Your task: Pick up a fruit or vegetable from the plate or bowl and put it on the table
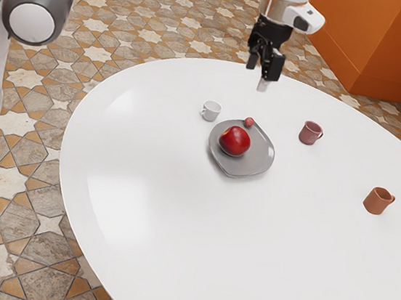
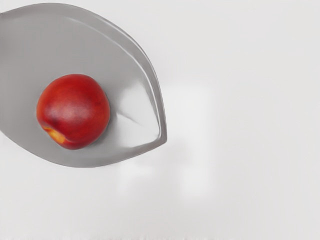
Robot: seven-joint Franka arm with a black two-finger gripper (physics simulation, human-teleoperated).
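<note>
High over the far side of the table, my gripper [image 1: 261, 70] hangs open in the exterior view, its black fingers apart. Lower down, a gray pointed plate [image 1: 256, 162] rests on the white table [image 1: 174, 242]. A round red fruit [image 1: 234, 141] lies on it, and a small red item [image 1: 249, 122] is at the plate's far rim. The wrist view looks down on the same red fruit [image 2: 73, 111], with a yellow-orange patch near its stem hollow, on the gray plate [image 2: 80, 35]. Plate and fruit are well below my gripper, not touched.
In the exterior view, a white cup [image 1: 211, 111] stands close beside the plate. A dark pink mug [image 1: 310, 133] and a brown-orange mug [image 1: 378, 201] stand toward the exterior view's right. Bare white tabletop [image 2: 240, 120] borders the plate's pointed end.
</note>
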